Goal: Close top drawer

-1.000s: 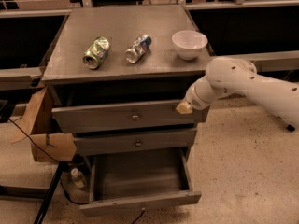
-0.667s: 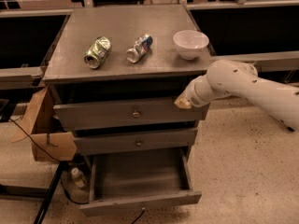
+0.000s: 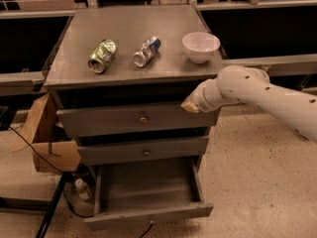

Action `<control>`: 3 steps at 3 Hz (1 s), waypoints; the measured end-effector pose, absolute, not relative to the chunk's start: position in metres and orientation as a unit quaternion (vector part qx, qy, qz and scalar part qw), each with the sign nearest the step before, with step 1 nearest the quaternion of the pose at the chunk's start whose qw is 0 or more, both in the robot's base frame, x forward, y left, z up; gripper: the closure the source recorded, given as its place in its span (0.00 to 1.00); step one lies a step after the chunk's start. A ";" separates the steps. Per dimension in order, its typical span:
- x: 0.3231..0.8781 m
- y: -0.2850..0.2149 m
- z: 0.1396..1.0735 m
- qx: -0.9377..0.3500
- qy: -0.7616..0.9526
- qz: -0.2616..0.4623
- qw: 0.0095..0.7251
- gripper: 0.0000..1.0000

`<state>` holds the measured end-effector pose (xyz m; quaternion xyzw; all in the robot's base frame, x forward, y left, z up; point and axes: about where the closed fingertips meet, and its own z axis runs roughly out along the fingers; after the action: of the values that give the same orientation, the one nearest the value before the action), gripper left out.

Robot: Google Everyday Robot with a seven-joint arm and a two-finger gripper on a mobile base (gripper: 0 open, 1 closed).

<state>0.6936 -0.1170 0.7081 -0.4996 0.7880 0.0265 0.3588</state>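
Logs gripper (image 3: 189,106), grip state not discernible, edged slightly further onto right end of top drawer (image 3: 109,124) front than a second ago, drawer still protruding, push seemingly just starting.

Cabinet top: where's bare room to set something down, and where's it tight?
Bare on the cabinet top: the back strip behind the green can, crushed silver can and white bowl, and the front strip between them and the edge. Tight: the row of those three. The gripper sits at the top drawer's right end, blocking the front right corner.
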 end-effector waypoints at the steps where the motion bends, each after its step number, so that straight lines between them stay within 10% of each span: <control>1: 0.695 -0.124 0.703 -0.507 0.773 0.019 0.380 1.00; 3: 0.700 -0.115 0.694 -0.508 0.767 -0.002 0.391 1.00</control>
<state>0.6997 -0.1149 0.6938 -0.5084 0.7674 -0.0018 0.3906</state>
